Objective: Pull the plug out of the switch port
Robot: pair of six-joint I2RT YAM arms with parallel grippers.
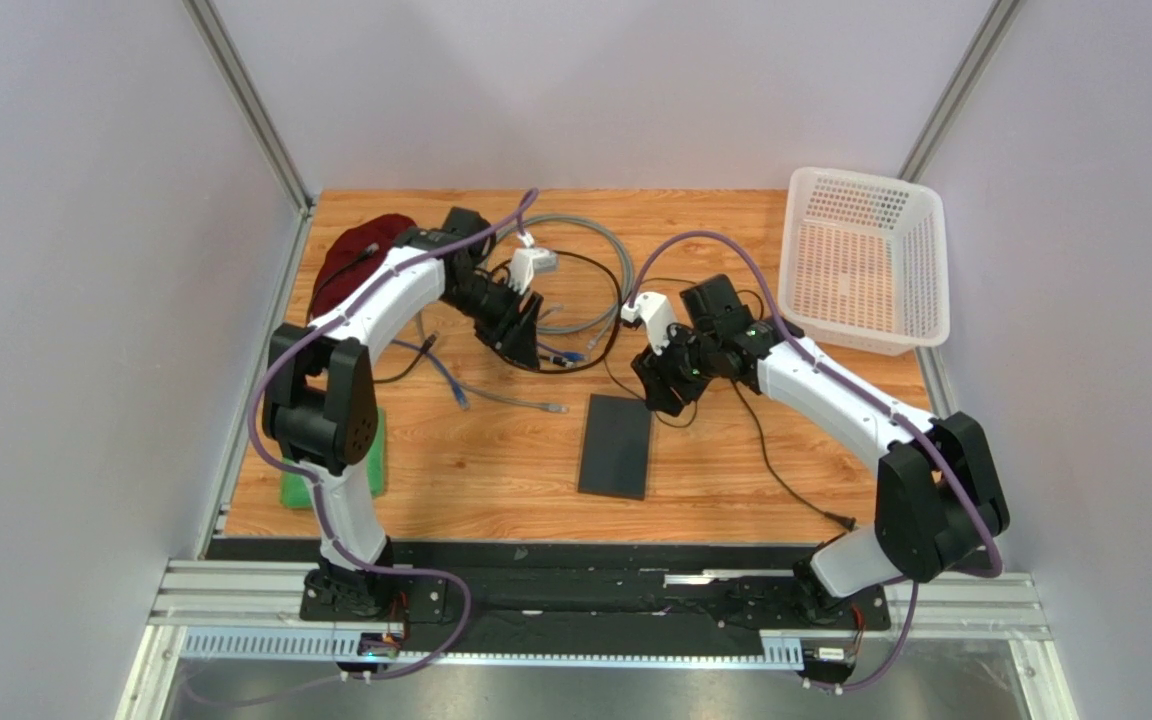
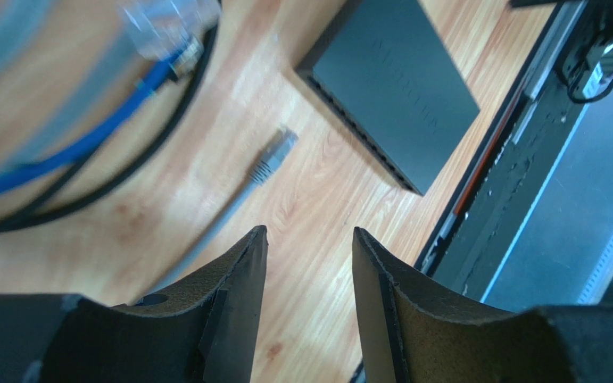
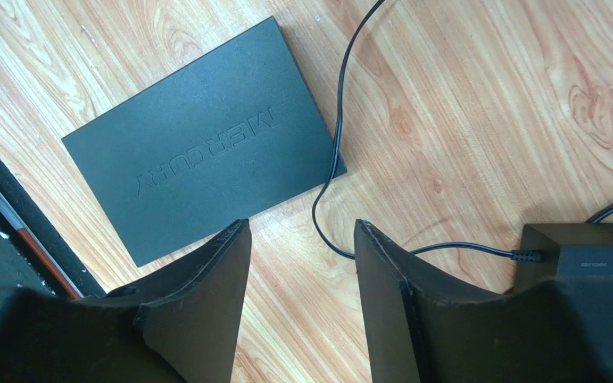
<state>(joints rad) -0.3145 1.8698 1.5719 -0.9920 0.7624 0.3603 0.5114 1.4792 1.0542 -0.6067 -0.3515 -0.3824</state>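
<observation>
The switch [image 1: 617,446] is being seen lying flat on the table [image 1: 462,480], toward its near edge, with a grey plug [image 2: 276,152] lying loose, apart from its socket side. The left gripper [image 2: 308,238] and right gripper [image 3: 302,230] are being held open, nothing gripped. A blue cable [image 2: 86,144], apparently ending in a clear plug, is being shown blurred.

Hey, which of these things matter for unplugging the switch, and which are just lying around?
Job: switch; likely the grey plug, lying loose near it.
Lying about: basket; red cloth; blue cable; adapter brick.
</observation>
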